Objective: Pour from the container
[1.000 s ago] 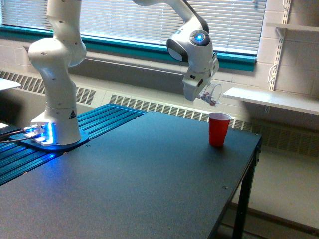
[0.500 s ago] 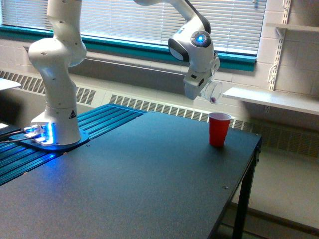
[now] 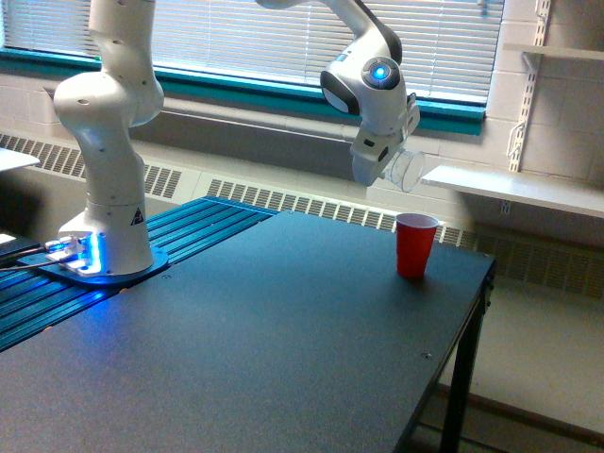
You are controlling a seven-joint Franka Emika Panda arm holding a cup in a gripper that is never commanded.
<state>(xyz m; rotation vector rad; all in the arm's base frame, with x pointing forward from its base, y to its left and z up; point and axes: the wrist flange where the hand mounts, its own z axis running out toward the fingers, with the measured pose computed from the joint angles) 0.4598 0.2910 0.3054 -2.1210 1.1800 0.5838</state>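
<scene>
the clear cup (image 3: 406, 170) had red and white bits in it a moment ago, and now it looks empty, so the pour into the red cup (image 3: 414, 244) on the counter (image 3: 283, 330) seems done. the tool (image 3: 377, 159) is closed on the clear cup, tipped sideways up above the red cup.
</scene>
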